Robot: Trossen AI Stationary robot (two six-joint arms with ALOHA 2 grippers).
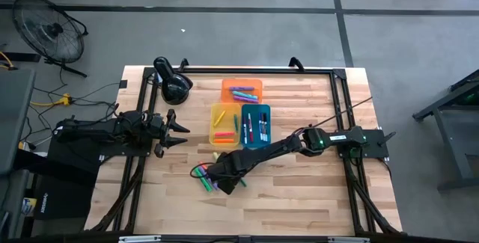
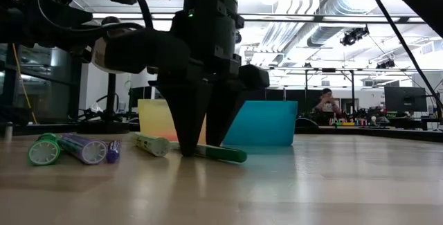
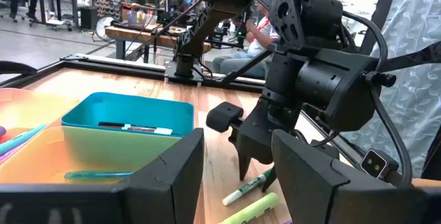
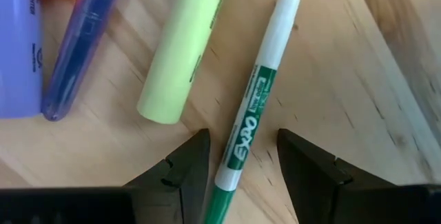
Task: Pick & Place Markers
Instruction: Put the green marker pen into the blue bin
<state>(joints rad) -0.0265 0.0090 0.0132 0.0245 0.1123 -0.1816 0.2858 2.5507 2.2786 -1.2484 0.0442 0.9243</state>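
Right tool (image 4: 238, 158): fingers apart, straddling thin green-and-white capped marker (image 4: 251, 114), not clamped | marker: flat on wooden worktop (image 4: 358, 79) beside pale-yellow highlighter (image 4: 185, 48) | left tool (image 1: 174, 132): open, waiting apart.

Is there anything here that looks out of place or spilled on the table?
Yes. Several markers lie loose on the bare wood in front of the trays, not inside them. The right claw stands open astride a green marker from that heap. Nothing looks damaged.
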